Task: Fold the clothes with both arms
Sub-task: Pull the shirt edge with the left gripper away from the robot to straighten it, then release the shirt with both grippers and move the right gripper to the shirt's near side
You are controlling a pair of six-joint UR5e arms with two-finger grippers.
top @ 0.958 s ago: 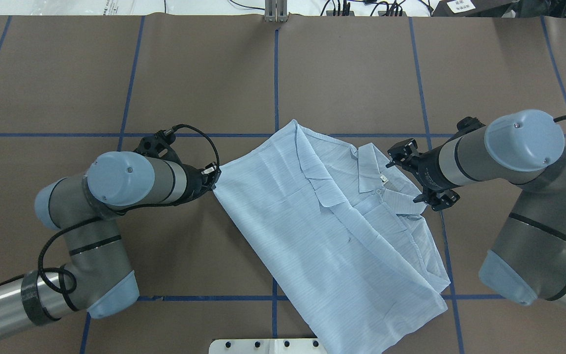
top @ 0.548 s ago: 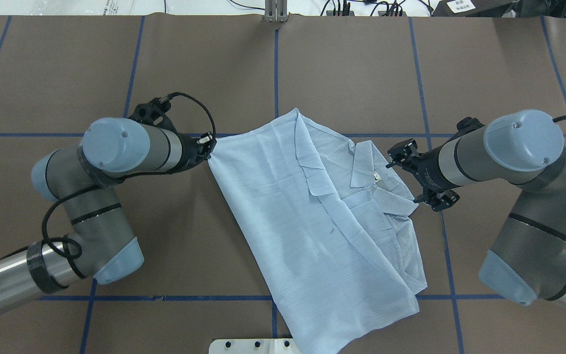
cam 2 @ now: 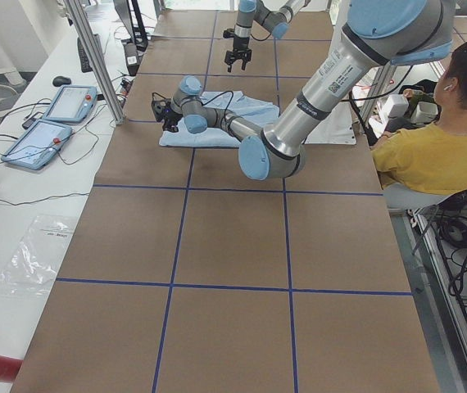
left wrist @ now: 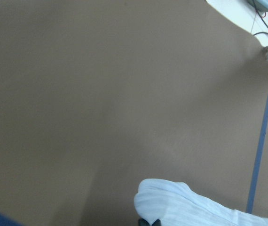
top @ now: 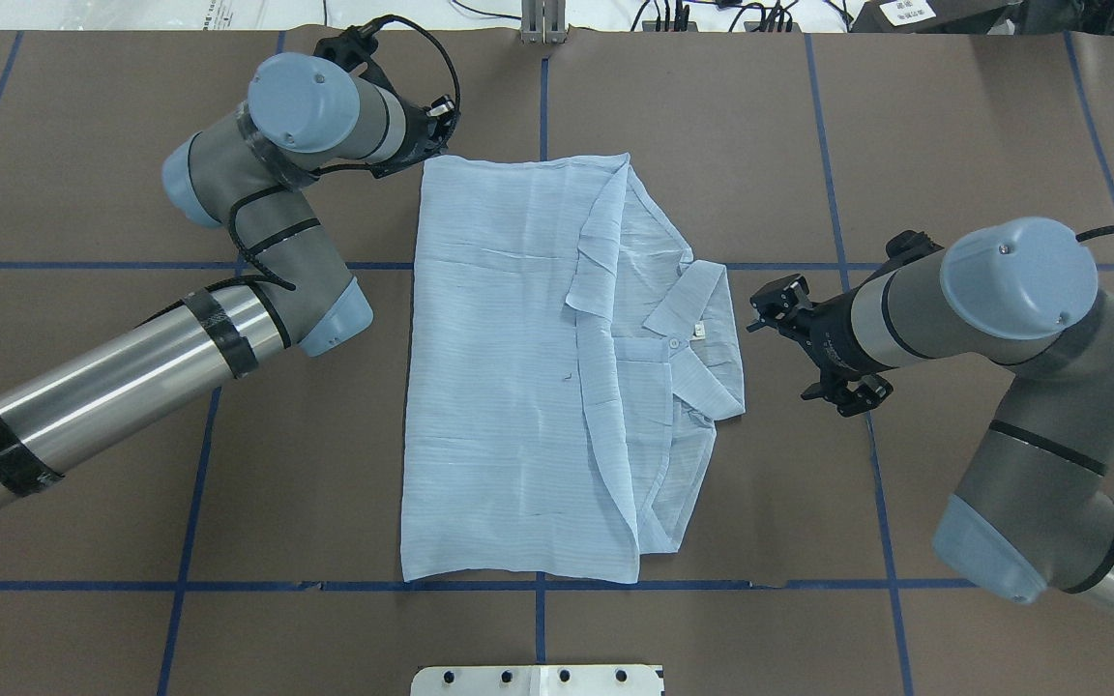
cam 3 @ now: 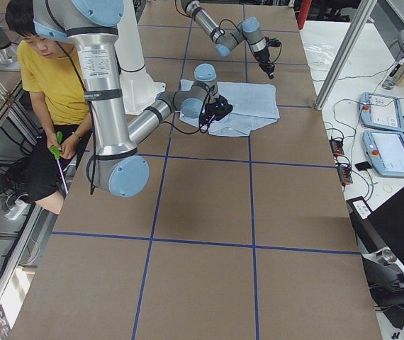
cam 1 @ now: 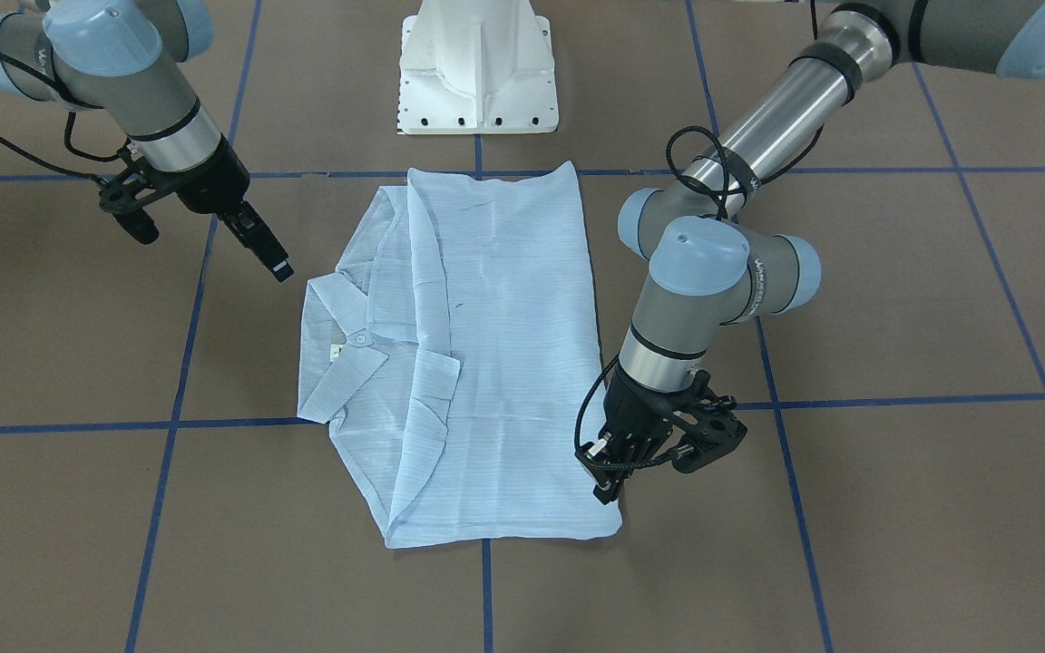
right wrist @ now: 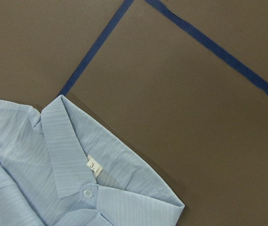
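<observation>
The clothes are one pale-blue shirt [top: 509,367], lying flat as a folded oblong square with the tape grid, its collar and neck label [right wrist: 92,165] turned toward my right arm. My left gripper [top: 439,116] is shut on the shirt's far corner on my left; the left wrist view shows bunched cloth [left wrist: 181,205] right at its fingertips. The same gripper [cam 1: 604,490] stands low over that corner in the front-facing view. My right gripper [top: 813,346] is open, holds nothing and hovers just off the collar, apart from the cloth.
The white pedestal base [cam 1: 477,73] sits at the near edge behind the shirt. Blue tape lines [top: 542,97] grid the brown table. A metal post [top: 542,24] and cables stand at the far edge. A seated person in yellow [cam 2: 438,155] is beside the table.
My left gripper has carried the shirt's corner toward the far edge. The shirt swung from a diagonal lie to square with the grid and slid left. The right gripper barely moved.
</observation>
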